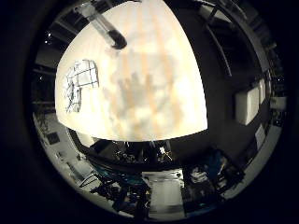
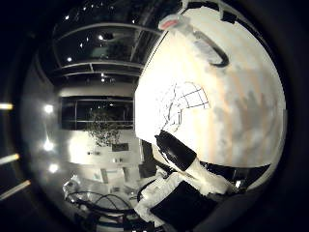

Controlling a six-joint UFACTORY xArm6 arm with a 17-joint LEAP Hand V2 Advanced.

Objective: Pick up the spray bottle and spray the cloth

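The spray bottle (image 1: 105, 28) is on the pale wooden table (image 1: 177, 56), near one edge; I cannot tell whether it stands or lies. In the right thumb side palm view the bottle (image 2: 198, 37) shows a reddish head. The cloth (image 1: 80, 84), white with a dark grid pattern, lies crumpled on the table a short way from the bottle; it also shows in the right thumb side palm view (image 2: 183, 101). My hand (image 2: 188, 164) is high above the table, away from both. Its shadow (image 1: 140, 89) on the table shows spread, straight fingers holding nothing.
The table's edges drop off to a dark room with shelving and furniture (image 1: 248, 98) around it. A lit room with lamps (image 2: 48, 111) lies beyond the table in the right thumb side palm view.
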